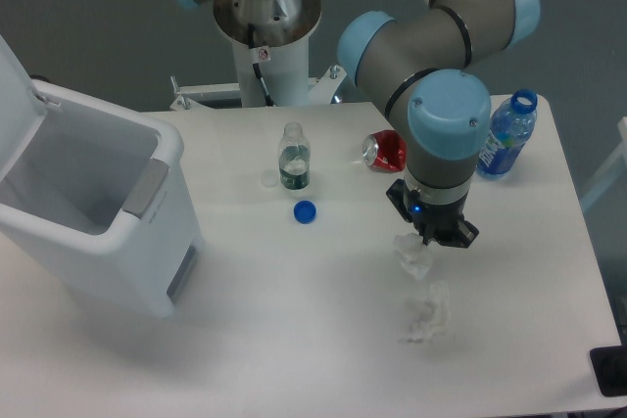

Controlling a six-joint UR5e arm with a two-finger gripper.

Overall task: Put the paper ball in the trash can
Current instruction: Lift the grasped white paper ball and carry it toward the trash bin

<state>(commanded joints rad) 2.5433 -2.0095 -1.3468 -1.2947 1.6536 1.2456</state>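
The fingers [434, 235] of the gripper [432, 232] point down at the paper ball [413, 255]; whether they are released or clenched cannot be told. The paper ball is a small compact white wad seen against the worktop [294, 340], well right of the trash can [93, 208]. The trash can's lid stands open, its inside bare as far as visible. The arm [446, 95] bends over from behind, wrist vertical.
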